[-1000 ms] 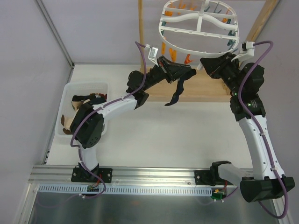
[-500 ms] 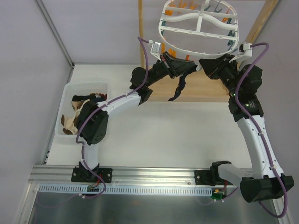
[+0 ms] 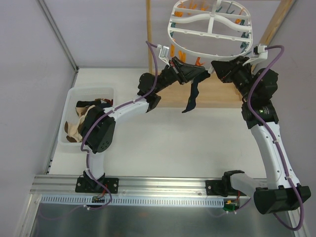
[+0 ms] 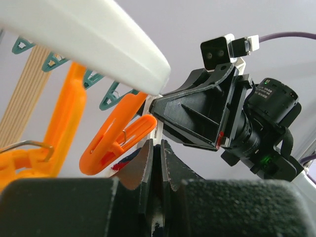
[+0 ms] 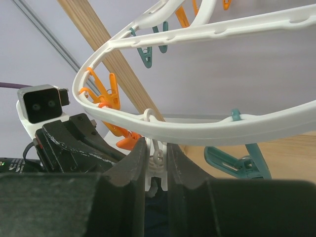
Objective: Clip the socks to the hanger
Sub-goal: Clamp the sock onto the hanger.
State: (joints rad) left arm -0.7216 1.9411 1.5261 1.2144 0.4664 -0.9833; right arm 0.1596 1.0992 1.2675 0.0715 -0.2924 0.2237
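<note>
The sock [image 3: 191, 98], dark and limp, hangs by its upper end just under the near rim of the hanger [image 5: 197, 132], its toe dangling free above the wooden stand [image 3: 219, 95]; it is held high so that its edge can meet a peg. The left gripper [image 4: 157, 148] has that upper end pinched, jaws all but closed on the dark cloth; beside them an orange peg [image 4: 118, 140] hangs unused from the rim. Facing it, the right gripper [image 5: 157, 146] is closed narrowly on a small white peg [image 5: 157, 162] hung from the rim by a link, probably squeezing it so that it gapes for the sock; whether the cloth is already inside that peg I cannot tell. More socks [image 3: 81, 112] lie in the white bin [image 3: 74, 93], well to the left.
</note>
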